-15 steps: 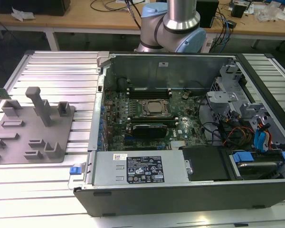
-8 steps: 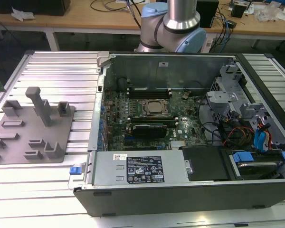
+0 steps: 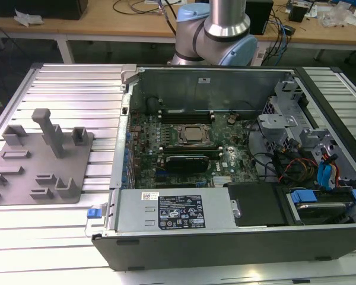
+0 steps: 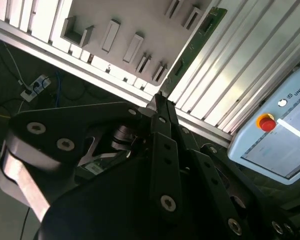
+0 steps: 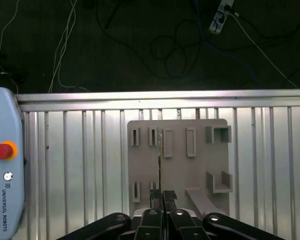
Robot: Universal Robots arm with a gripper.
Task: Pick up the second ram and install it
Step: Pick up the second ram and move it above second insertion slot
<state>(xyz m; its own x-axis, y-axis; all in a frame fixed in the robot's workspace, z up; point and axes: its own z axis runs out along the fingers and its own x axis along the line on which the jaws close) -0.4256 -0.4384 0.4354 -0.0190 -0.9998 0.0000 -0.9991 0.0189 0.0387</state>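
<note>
The gripper (image 5: 162,196) is clenched on the second ram (image 4: 192,46), whose near end is hidden in its grip. In the first wrist view the stick shows edge-on, a thin line against the grey fixture plate (image 5: 180,175) on the ribbed surface (image 5: 80,160). A lettered pendant (image 5: 5,200) with a red button is cut off at the frame edge.

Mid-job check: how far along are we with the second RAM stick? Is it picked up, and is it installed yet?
Done: the pickup. The gripper is shut on the second ram, holding it edge-on.
In hand: in both wrist views the stick hangs over the grey fixture plate, not over the computer.
Left: the install. It is not yet seated in the memory slots beside the processor socket.
</note>
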